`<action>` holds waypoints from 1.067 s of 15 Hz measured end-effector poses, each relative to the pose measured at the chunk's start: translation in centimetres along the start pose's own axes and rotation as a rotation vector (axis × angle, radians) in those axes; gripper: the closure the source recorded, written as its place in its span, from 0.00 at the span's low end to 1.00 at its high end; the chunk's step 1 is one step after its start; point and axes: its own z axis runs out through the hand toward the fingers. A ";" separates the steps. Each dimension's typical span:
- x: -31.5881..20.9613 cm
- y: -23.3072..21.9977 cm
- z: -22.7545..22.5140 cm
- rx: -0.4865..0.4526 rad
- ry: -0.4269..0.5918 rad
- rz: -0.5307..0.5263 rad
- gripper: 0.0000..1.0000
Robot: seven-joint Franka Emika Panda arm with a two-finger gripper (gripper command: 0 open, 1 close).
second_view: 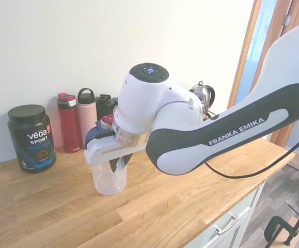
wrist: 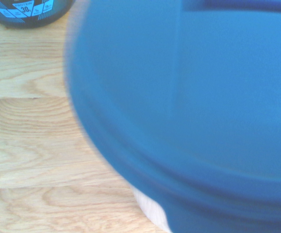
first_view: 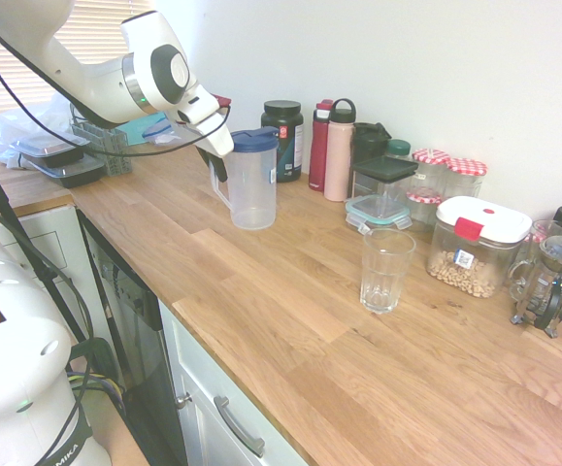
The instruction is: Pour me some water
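Observation:
A clear plastic pitcher [first_view: 253,184] with a blue lid stands upright on the wooden counter near the back wall. Its handle faces my arm. My gripper [first_view: 218,163] comes in from the left and is shut on that handle, its dark fingers [second_view: 121,163] lying against the pitcher [second_view: 109,181] just under the lid. I cannot tell whether there is water inside. The blue lid [wrist: 193,97] fills most of the wrist view, blurred. An empty ribbed drinking glass [first_view: 387,270] stands upright on the counter to the right of the pitcher, well apart from it.
Behind the pitcher stand a black protein tub [first_view: 282,139], a red bottle [first_view: 319,146] and a pink bottle [first_view: 339,150]. Right of these are small lidded containers [first_view: 382,189], a box of chickpeas [first_view: 477,246] and a French press [first_view: 552,282]. The counter's front edge [first_view: 232,374] runs diagonally.

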 end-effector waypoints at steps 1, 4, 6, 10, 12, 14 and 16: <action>0.0 0.0 -0.1 0.001 0.001 0.000 1.00; 0.9 0.0 -1.0 0.012 0.007 0.018 1.00; 2.1 0.4 -3.5 0.030 -0.006 0.020 1.00; 5.8 5.1 -10.4 0.027 -0.060 -0.096 1.00; 8.6 9.0 -13.0 0.020 -0.088 -0.163 1.00; 11.8 13.3 -15.3 0.029 -0.127 -0.213 1.00; 14.2 17.9 -17.5 0.024 -0.139 -0.277 1.00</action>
